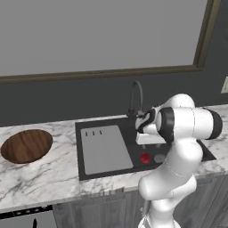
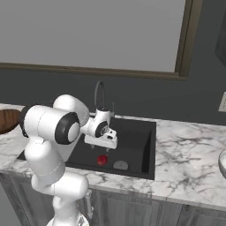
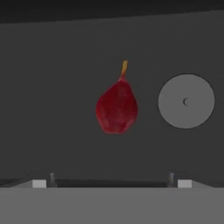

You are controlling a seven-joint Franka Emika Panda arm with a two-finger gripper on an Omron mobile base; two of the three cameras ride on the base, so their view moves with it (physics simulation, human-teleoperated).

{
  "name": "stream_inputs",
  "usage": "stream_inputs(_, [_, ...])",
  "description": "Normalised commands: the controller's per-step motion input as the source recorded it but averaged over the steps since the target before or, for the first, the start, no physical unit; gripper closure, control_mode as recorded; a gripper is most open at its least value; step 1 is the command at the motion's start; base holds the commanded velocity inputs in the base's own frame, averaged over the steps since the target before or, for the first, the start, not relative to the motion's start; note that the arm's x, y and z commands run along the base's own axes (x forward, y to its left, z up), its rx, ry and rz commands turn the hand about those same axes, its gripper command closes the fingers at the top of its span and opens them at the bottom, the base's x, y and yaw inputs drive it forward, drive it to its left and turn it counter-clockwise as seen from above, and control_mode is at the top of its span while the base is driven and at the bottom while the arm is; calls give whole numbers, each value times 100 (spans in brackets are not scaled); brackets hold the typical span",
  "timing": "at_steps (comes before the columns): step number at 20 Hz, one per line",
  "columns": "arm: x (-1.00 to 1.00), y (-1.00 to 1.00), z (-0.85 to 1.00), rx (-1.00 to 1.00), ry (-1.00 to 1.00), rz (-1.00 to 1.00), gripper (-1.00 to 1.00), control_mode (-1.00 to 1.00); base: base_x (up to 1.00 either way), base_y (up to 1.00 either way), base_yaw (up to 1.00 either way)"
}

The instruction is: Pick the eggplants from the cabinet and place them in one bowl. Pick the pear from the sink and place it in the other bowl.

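The red pear (image 3: 117, 107) lies on the black floor of the sink (image 1: 83, 129), next to the grey round drain (image 3: 186, 101). It also shows as a small red fruit (image 1: 145, 158) (image 2: 102, 160) in both base views. My gripper (image 2: 101, 150) (image 3: 111, 179) hangs open straight above the pear, pointing down, with clear space between them and nothing between its fingers. The dark brown wooden bowl (image 1: 26, 145) rests on the counter left of the sink. A rim of the pale bowl (image 2: 223, 162) peeks in at the far right. The eggplants are out of view.
A dark arched faucet (image 1: 136, 95) rises behind the basin, close to my hand. The grey slotted drainboard (image 1: 104, 149) fills the sink's left half. Marble counter (image 2: 190, 154) runs along both sides, with a dark wall and a large framed panel behind.
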Motion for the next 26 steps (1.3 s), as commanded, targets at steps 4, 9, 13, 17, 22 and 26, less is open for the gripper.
stream_inputs(4, [19, 0, -70, 6, 0, 3, -100, -100, 0, 0, 0])
stream_inputs(9, [19, 0, -35, 0, -1, 0, -100, -100, 0, 0, 0])
stream_inputs(13, [36, 0, -19, 0, -12, 0, -100, -100, 0, 0, 0])
stream_inputs(17, [15, 0, -7, 0, -8, 0, -100, -100, 0, 0, 0])
stream_inputs(22, [0, 0, -20, 0, 0, 0, -100, -100, 0, 0, 0])
stream_inputs(26, [0, 0, -11, 0, 0, 0, -100, -100, 0, 0, 0])
